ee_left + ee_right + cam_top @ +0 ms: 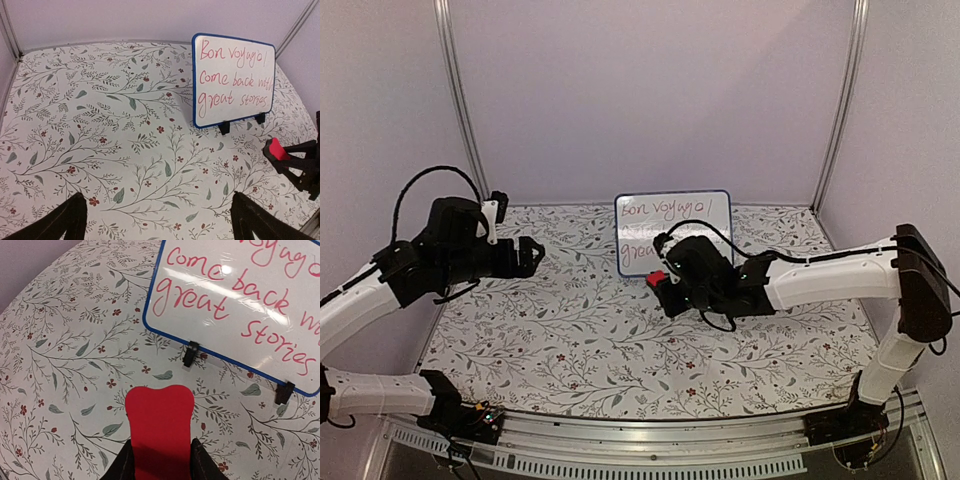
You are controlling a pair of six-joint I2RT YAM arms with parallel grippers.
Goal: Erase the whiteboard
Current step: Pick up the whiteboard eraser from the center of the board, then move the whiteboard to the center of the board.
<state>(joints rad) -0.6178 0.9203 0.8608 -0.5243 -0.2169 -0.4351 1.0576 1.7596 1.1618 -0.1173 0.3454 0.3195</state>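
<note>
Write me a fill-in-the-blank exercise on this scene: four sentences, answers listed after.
1. The last word written on the whiteboard is ___.
2. The right gripper is shut on an eraser coloured ___.
3. The left gripper is ___ and holds nothing.
4. The whiteboard's rim is ___.
Missing words: stories; red; open; blue.
</note>
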